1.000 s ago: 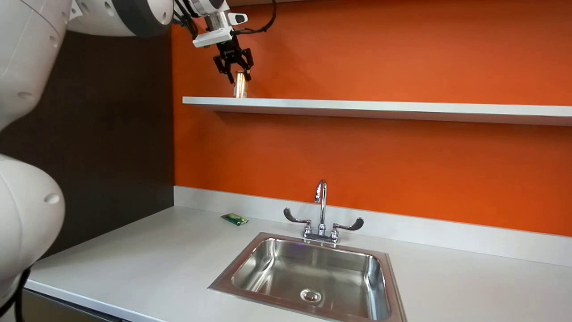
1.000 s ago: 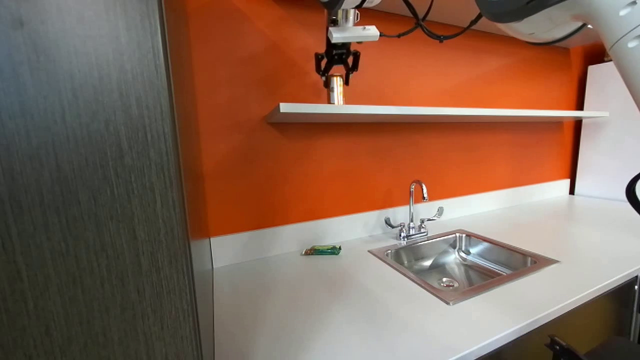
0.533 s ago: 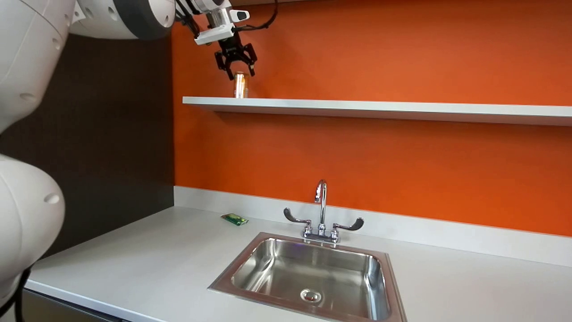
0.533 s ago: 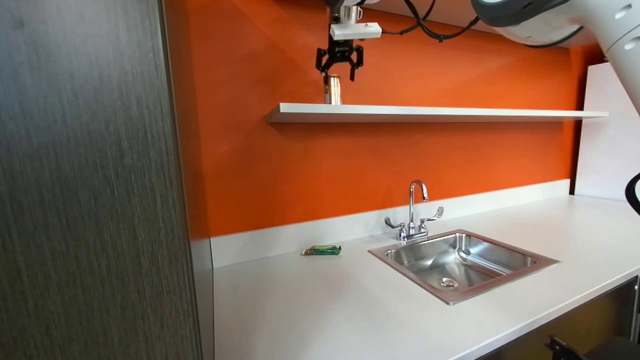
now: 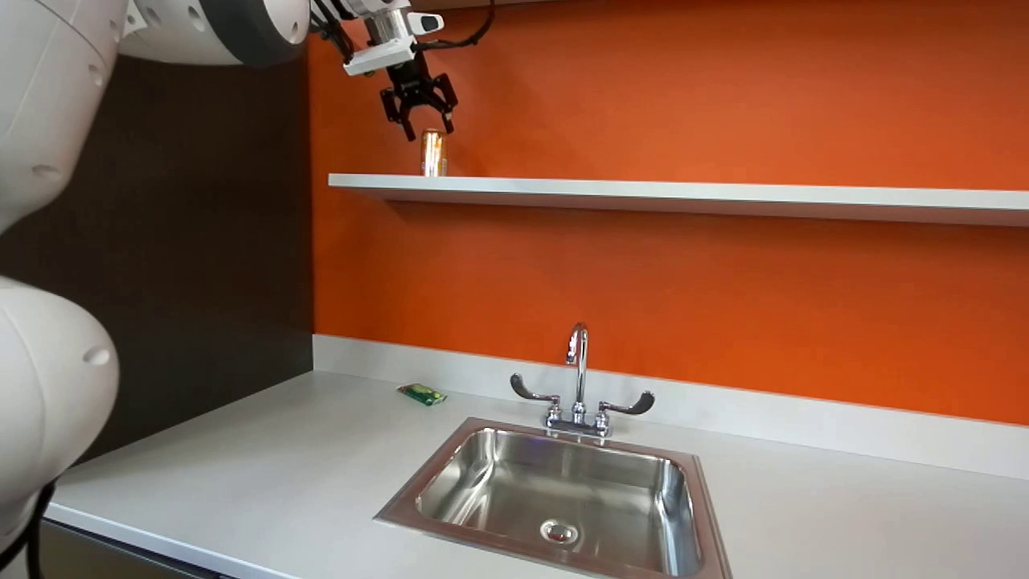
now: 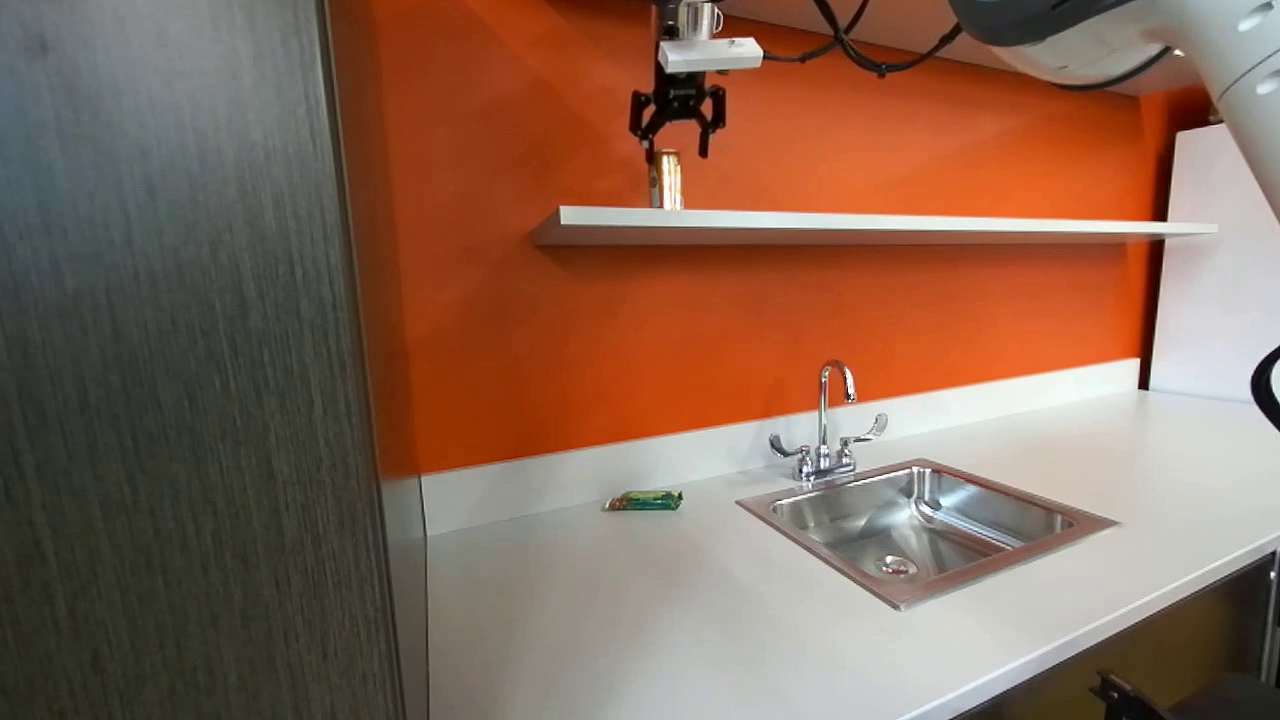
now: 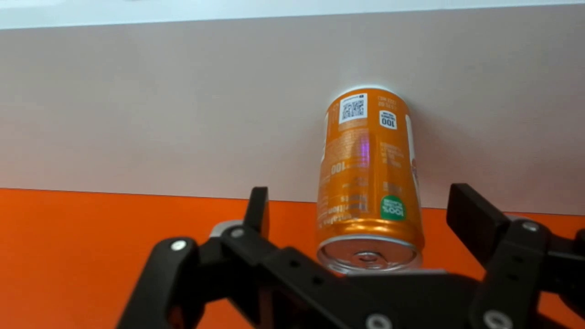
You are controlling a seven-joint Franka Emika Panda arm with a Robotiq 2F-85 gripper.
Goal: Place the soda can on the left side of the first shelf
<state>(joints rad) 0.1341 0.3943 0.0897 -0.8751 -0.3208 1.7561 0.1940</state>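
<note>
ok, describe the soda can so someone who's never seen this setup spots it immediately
On the orange wall above the steel sink runs a long white shelf. Near its left end in both exterior views, beneath the open black gripper, stands the soda can. It is a small upright orange-gold cylinder, unlike the flat green packet down on the white counter.

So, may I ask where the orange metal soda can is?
In both exterior views, the soda can stands upright near the left end of the long, thin white shelf board, under the open black pincer.
</note>
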